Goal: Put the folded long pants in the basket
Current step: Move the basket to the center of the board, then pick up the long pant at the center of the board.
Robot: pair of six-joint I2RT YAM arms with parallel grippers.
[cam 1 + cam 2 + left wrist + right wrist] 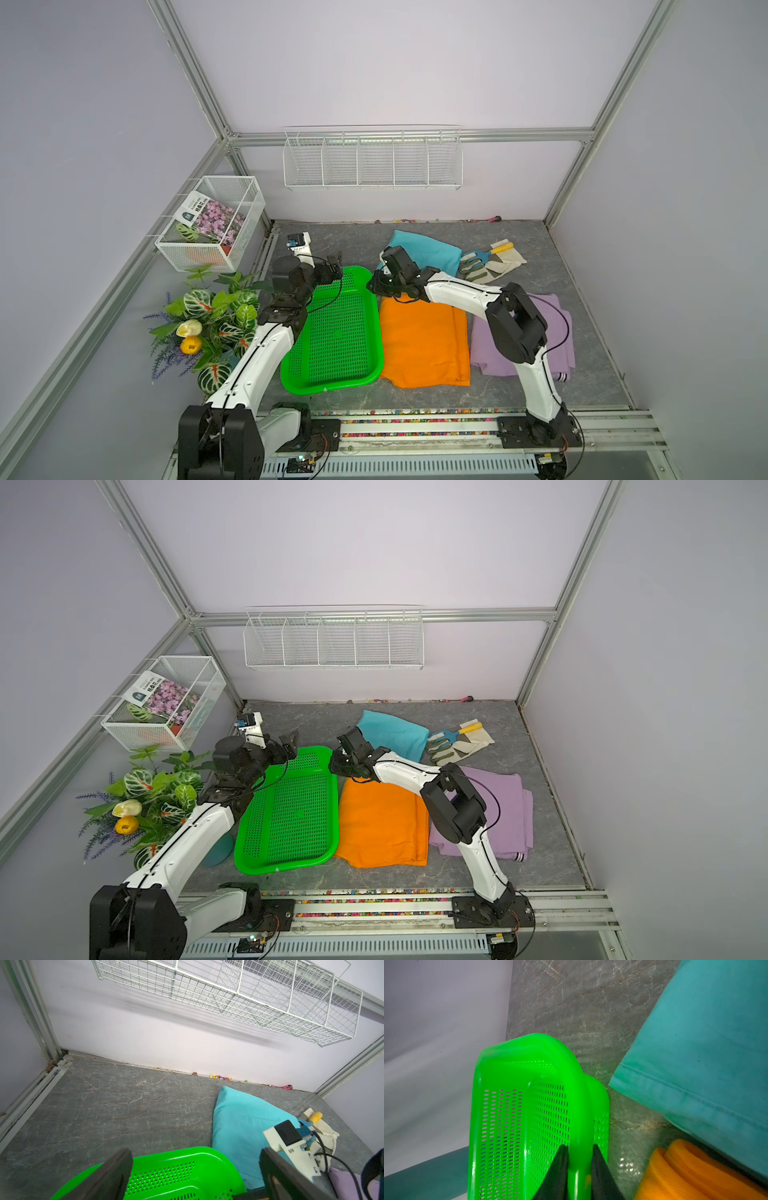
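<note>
Three pants (424, 340) lie unpacked beside the right gripper (579, 1146), which pinches the basket (529, 1047) rim; left gripper (194, 1152) spread. Next likely: reposition basket.

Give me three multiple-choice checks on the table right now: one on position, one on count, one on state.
1. Where do the orange pants lie?
A) on the table, beside the basket
B) inside the basket
C) under the basket

2. How many folded pants lie outside the basket?
A) one
B) two
C) three

3. The left pincer is:
A) shut on the basket
B) open, empty
C) shut on cloth

Answers:
1 A: both top views show the orange cloth flat on the table along the basket's side.
2 C: the orange pants, teal pants and lilac pants all rest on the table, and the basket's mesh is bare.
3 B: in the left wrist view its fingers stand wide apart, gripping nothing.
</note>
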